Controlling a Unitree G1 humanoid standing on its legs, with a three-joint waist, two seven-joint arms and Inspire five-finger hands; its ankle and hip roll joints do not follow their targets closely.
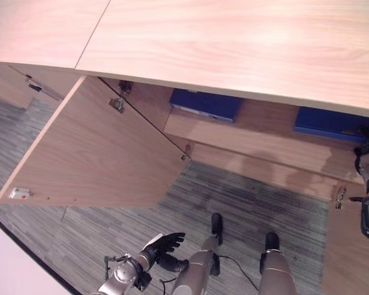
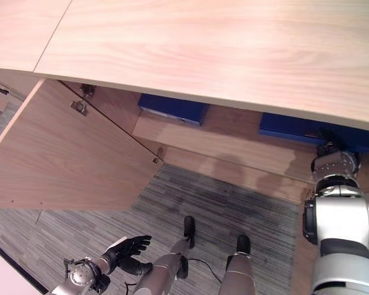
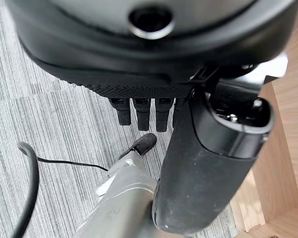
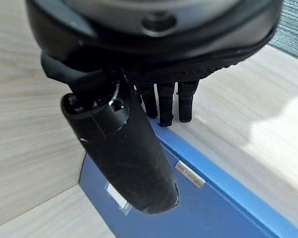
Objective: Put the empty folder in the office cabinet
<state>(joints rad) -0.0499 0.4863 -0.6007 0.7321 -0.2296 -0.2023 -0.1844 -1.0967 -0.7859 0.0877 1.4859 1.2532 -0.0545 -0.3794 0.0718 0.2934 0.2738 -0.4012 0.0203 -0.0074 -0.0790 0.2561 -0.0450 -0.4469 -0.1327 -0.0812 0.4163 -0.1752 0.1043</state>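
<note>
Item: blue folder point(image 2: 307, 130), lying flat on the cabinet shelf point(image 2: 234, 138) at about 3 o'clock in my head views, under the cabinet top point(image 2: 234, 49). Its long axis runs along the shelf, roughly 9 to 3 o'clock, spine edge facing outward toward me. In my right wrist view it shows as a blue slab point(image 4: 198, 208) with small white labels, set into the cabinet's inner corner, just beside the side wall.

Item: second blue folder point(image 1: 206, 103), flat on the same shelf at about 12 o'clock, well apart from the first.

Item: my right robot hand point(image 4: 164, 101), arm reached into the cabinet at 3 o'clock. Fingers straight and extended, tips at the folder's near edge, thumb stretched over its top face; not clamped on it.

Item: my left robot hand point(image 1: 163, 243), low at 7 o'clock over the grey carpet point(image 1: 246, 203), fingers straight and relaxed, holding nothing.

Item: cabinet door point(image 1: 98, 153), swung open at 9 o'clock, hinges showing.
</note>
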